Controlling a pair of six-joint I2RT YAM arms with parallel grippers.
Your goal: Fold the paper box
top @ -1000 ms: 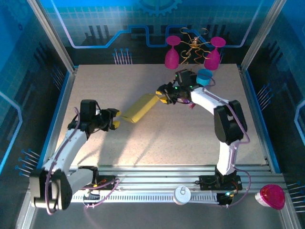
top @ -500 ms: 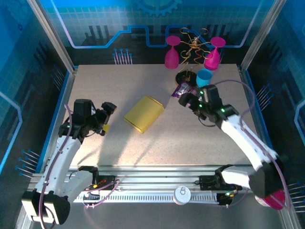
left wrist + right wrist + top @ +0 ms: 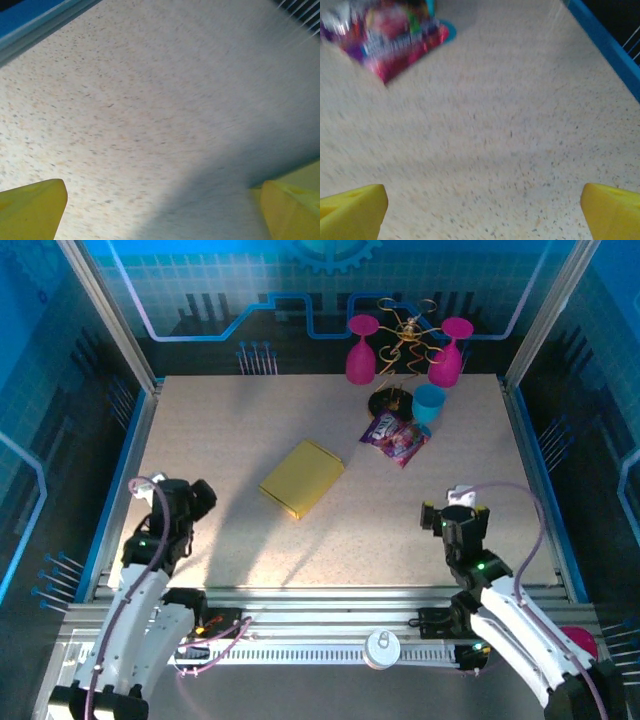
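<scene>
Top view: sharp and evenly exposed. The speckled beige tabletop (image 3: 230,430) is brightest toward the near edge, with a cool blue cast from the enclosure walls. Soft diagonal shadow bands cross the near left. The flat yellow cardboard box (image 3: 302,477) throws a thin shadow along its near side.
Left wrist view: soft focus, streaking at top right, broad shadow at lower right. The yellow plastic fingertips (image 3: 31,210) are defocused in the bottom corners.
Right wrist view: strong motion blur; the crinkly purple snack packet (image 3: 385,40) is smeared.

The top camera looks down from the near side over the whole table (image 3: 230,430). Both wrist cameras skim it closely, the right one sharing the snack packet (image 3: 385,37).
</scene>
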